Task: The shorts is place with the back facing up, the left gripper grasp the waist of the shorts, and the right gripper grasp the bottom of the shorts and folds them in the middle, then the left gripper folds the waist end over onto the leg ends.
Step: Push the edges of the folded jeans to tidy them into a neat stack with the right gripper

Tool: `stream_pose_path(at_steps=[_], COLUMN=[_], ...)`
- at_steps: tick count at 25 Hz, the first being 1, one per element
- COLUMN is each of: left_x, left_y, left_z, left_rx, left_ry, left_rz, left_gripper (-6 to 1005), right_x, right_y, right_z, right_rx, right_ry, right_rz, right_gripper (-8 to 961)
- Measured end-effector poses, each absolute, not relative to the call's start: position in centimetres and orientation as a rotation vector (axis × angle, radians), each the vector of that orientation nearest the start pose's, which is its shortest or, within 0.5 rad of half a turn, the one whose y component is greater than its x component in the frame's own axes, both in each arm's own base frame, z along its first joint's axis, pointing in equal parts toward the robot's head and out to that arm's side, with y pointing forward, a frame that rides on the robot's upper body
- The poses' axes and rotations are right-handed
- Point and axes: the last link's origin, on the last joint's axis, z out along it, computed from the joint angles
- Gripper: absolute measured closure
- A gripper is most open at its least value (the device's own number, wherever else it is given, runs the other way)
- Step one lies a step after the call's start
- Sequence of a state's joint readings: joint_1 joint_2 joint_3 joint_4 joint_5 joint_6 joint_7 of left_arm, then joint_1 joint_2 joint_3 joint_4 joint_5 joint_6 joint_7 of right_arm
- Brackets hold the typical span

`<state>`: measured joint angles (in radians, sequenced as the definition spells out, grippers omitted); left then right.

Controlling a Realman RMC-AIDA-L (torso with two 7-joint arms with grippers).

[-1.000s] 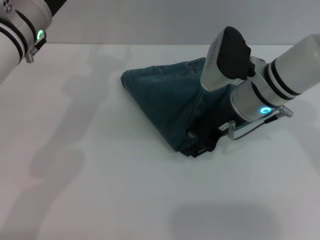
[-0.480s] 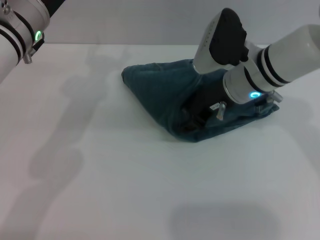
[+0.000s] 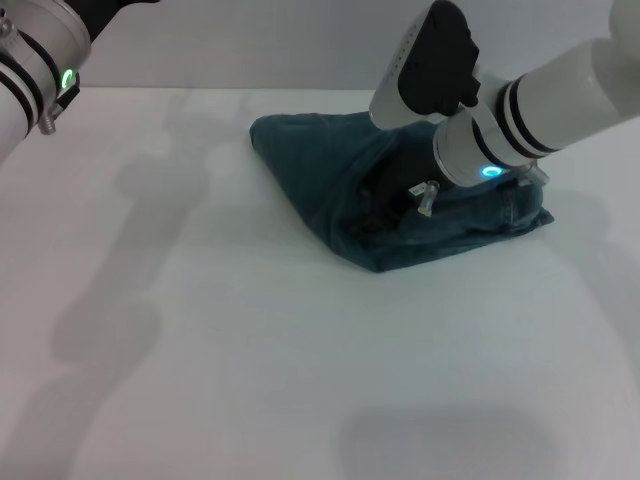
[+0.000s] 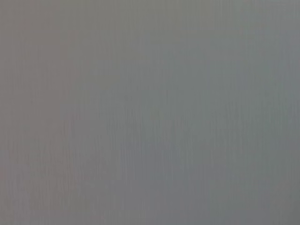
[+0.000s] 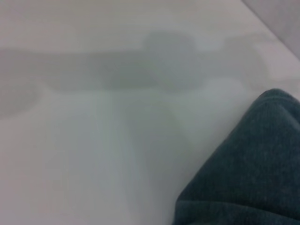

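Your blue-green faded denim shorts (image 3: 330, 190) lie bunched and folded over on the plain white tabletop (image 3: 250, 380), toward its far side and somewhat right of centre. From the head view the cloth forms a rough wedge: one corner points to the far left, and a lumpy edge runs along the near side to the right.

Your right gripper (image 3: 385, 200) — the black claw on the white arm with black stripes and a blue light — is down on the shorts, pressed into the middle of the heap. Its jaws look buried in the denim and seem to be clenched on a fold, but the bulky white-and-black housing hides them, so you cannot tell for sure.

Your left arm, silver-white with black bands and a green light (image 3: 35, 70), sits at the far left corner, raised and well apart from the shorts; its jaws are out of sight.

The right wrist view shows a rounded fold of the denim against the tabletop.
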<state>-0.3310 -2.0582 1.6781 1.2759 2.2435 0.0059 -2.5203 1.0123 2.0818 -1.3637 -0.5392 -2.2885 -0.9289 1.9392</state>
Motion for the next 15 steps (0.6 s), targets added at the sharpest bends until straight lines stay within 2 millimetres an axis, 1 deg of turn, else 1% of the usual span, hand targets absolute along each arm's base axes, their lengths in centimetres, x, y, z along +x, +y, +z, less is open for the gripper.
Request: stream_pose_path(at_steps=[10,15], left_x=[-17.8,-17.9], left_y=[41.6,41.5], left_z=[4.0,4.1], left_rx=[-1.755,-1.752], left_ry=[-0.553,-0.550], left_rz=[-0.579,-0.577], left_gripper=[140,140], right_x=[13.9,13.7], right_y=[44.7,45.4], right_z=[-8.4,-8.1], right_rx=[-2.681,-2.635], right_ry=[0.296,0.287], right_rz=[-0.190,-0.165], right_gripper=[407,407])
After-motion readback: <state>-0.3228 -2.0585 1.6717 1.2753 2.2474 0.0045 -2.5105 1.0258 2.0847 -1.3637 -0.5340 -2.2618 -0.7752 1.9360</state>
